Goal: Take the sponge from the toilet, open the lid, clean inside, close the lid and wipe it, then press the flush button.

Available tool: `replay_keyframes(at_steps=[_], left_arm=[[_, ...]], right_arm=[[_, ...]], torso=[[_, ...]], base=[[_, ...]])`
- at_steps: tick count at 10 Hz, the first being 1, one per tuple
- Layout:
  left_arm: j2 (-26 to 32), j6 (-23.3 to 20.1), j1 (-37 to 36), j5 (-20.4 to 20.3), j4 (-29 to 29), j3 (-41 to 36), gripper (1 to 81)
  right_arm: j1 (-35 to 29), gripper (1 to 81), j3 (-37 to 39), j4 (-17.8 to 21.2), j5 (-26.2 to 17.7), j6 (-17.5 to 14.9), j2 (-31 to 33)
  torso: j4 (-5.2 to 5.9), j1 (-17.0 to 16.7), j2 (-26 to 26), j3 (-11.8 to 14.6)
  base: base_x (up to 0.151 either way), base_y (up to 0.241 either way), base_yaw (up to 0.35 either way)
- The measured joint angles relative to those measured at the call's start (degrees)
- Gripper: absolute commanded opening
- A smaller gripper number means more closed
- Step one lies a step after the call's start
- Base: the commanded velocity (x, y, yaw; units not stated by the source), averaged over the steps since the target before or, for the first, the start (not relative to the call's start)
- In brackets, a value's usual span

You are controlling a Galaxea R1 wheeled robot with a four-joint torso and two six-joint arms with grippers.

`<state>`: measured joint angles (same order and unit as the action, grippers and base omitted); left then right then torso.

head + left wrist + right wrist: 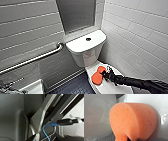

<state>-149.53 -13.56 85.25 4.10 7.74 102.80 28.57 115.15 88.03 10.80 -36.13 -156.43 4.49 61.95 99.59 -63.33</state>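
Note:
The white toilet (85,53) stands in the corner with its lid (110,88) down. The round flush button (88,39) sits in the flat tank top. The orange sponge (97,75) lies bent on the lid near the tank. My right gripper (106,74) comes in from the right and is shut on the sponge's right edge. In the right wrist view the sponge (134,120) looms large and curved against the white lid. My left gripper stands open with nothing in it; the left wrist view looks at dark robot parts and a blue cable (45,131).
A steel grab bar (32,60) runs along the tiled left wall. A white fixture (32,88) sits at the lower left. White tiled wall (140,37) closes in on the right of the toilet. Dark floor (75,86) lies left of the bowl.

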Motion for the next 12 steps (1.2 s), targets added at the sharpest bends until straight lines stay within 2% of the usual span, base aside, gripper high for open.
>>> replay_keyframes(at_steps=[2,7,9,12], left_arm=[[0.02,-0.05,0.0,0.0,0.0,0.0,81.1],[0.02,-0.05,0.0,0.0,-0.02,0.0,81.1],[0.07,-0.05,0.0,0.0,-0.04,0.0,81.1],[0.17,-0.06,0.0,0.0,-0.06,0.0,81.1]], right_arm=[[0.87,1.0,-2.67,0.0,-0.37,-0.05,1.99],[8.72,1.0,-21.86,-0.21,3.36,-0.24,13.82],[13.57,1.0,-25.49,-1.23,3.52,-0.27,18.79],[17.29,1.0,-29.79,-1.56,3.67,-0.28,24.54]], torso=[[0.0,0.0,0.0,0.0],[0.0,0.0,0.0,0.0],[0.0,0.0,0.0,0.0],[0.0,0.0,0.0,0.0]], base=[[0.0,0.0,0.0],[0.0,0.0,0.0],[0.0,0.0,0.0],[0.0,0.0,0.0]])
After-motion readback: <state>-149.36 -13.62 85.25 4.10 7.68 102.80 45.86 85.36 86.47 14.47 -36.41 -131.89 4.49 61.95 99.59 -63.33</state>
